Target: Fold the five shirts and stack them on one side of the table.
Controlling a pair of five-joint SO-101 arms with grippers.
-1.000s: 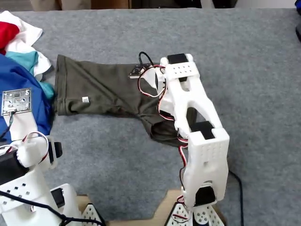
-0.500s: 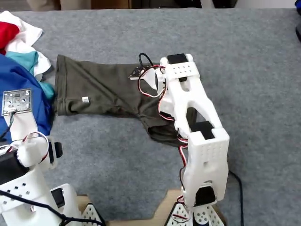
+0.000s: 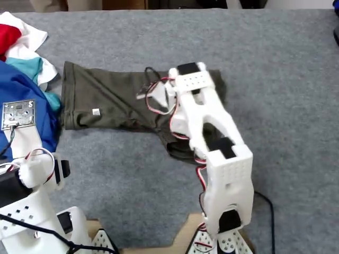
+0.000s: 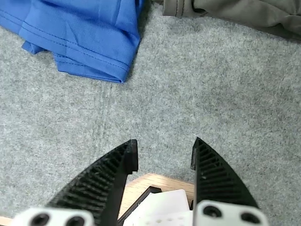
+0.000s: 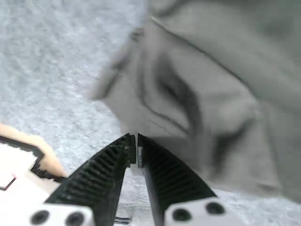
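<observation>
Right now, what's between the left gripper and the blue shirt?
Only bare grey mat lies between the left gripper and the blue shirt, as the left wrist view shows.

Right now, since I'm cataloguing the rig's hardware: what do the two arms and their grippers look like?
The right arm and left arm are blocky white plastic with black motors and looping red-white-black cables. The left gripper and right gripper have black, ribbed, tapering fingers.

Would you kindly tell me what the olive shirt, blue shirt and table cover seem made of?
Olive shirt: soft matte knit, probably cotton jersey; it creases limply. Blue shirt: similar matte knit; double-stitched hem shows. Table cover: grey felt or short-pile carpet, given its fuzzy, speckled surface.
</observation>
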